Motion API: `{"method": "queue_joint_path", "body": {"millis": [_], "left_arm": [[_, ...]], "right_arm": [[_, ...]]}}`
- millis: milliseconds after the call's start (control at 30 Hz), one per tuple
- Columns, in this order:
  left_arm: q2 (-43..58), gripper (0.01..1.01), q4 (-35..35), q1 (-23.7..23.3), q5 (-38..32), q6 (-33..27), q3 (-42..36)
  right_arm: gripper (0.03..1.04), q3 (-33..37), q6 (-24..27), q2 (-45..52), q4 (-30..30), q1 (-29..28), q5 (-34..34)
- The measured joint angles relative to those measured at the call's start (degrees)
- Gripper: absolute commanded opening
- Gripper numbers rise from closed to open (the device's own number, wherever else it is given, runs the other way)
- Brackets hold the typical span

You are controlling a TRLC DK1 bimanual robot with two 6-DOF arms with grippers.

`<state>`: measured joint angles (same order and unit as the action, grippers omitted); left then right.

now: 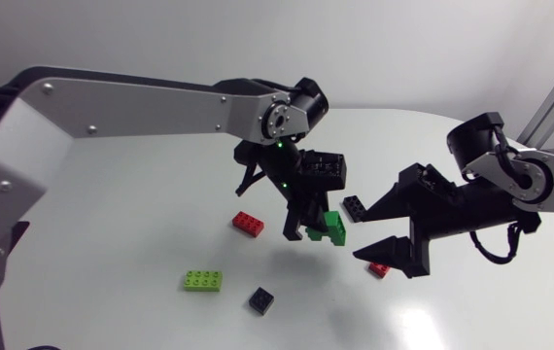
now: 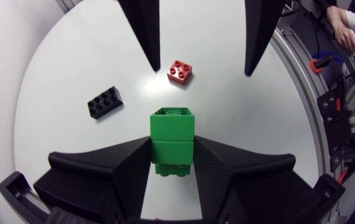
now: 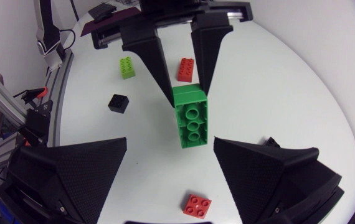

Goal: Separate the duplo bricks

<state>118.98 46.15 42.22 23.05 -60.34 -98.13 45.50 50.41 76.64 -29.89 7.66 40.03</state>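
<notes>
A lime brick (image 1: 202, 281) is lying furthest left on the table (image 1: 112, 224), with a red brick (image 1: 248, 223) and a small dark brick (image 1: 261, 300) sitting further along, all well apart. Next, the left gripper (image 1: 301, 222) is clamping the joined green bricks (image 1: 334, 229) from two sides. A black brick (image 1: 354, 208) is lying just beside them. The right gripper (image 1: 382, 233) is hanging with its fingers spread wide, gripping nothing and facing the green bricks. A small red brick (image 1: 379, 269) is peeking out beneath its lower finger. The left wrist view is showing the seam between the two green bricks (image 2: 173, 140). The right wrist view is showing their hollow underside, and there the black brick (image 3: 269, 142) is mostly hiding behind a finger.
</notes>
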Motion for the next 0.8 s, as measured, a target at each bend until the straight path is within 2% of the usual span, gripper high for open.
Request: {"method": "queue_joint_path", "body": {"millis": [267,467,567,700,800], "left_arm": [[-5.1,0.259,1.9,1.6,1.9,0.0,2.4],[-7.6,0.259,2.1,2.1,2.4,0.0,4.5],[-8.5,0.261,2.2,2.1,2.7,0.0,5.1],[-9.4,0.261,2.3,2.2,3.4,0.2,5.8],[-9.6,0.261,2.4,2.2,3.4,0.2,6.1]], "right_arm": [[0.99,0.0,-3.5,-1.6,1.9,5.3,-2.2],[0.84,0.0,-4.7,-2.8,2.1,5.9,-2.6],[0.83,0.0,-5.4,-3.0,2.2,6.7,-2.6],[0.69,0.0,-6.1,-3.4,2.7,7.4,-2.6],[0.49,0.0,-6.6,-3.8,2.8,7.7,-2.7]]}}
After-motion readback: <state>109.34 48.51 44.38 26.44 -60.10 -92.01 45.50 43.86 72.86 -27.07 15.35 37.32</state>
